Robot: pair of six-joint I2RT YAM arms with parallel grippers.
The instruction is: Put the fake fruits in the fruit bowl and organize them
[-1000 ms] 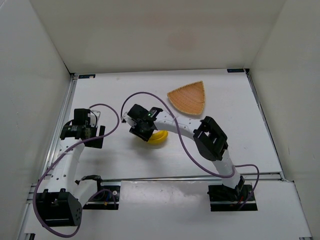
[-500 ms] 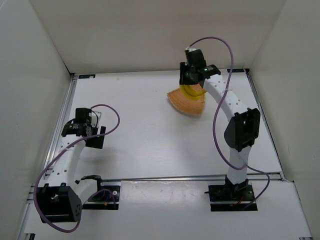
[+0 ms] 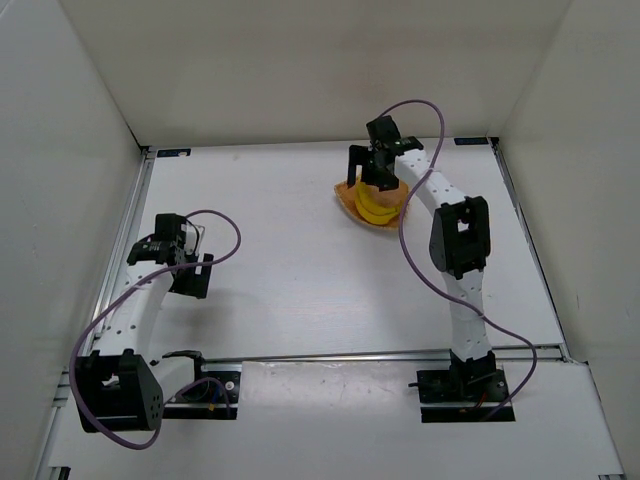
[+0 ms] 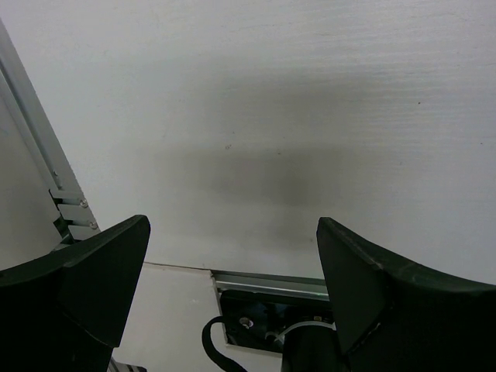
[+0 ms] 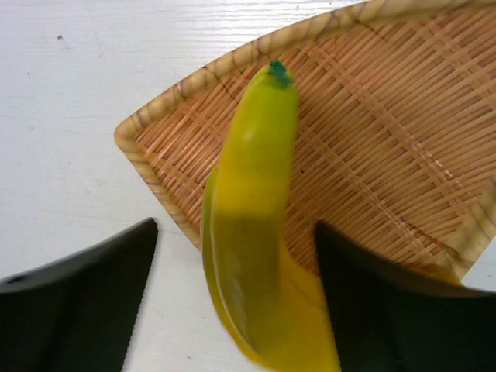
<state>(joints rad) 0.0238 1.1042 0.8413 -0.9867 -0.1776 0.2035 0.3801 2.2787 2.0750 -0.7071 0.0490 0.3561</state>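
The bunch of yellow bananas (image 3: 375, 205) lies in the woven tan fruit bowl (image 3: 345, 194) at the back of the table. My right gripper (image 3: 372, 178) hovers just over it, open. In the right wrist view the bananas (image 5: 252, 209) run between the two spread fingers (image 5: 77, 310) with a gap only on the left side. Their green tip rests on the bowl's weave (image 5: 380, 132), and the lower part crosses the bowl's left rim. My left gripper (image 3: 188, 270) stands open over bare table at the left; the left wrist view shows nothing between its fingers (image 4: 85, 287).
White walls close in the table on the left, back and right. A metal rail (image 4: 271, 283) and the arm's black base plate lie along the near edge. Purple cables loop off both arms.
The right arm carried the bananas from the middle of the table to the bowl at the back, then opened its jaws and let them go. The left arm hardly moved.
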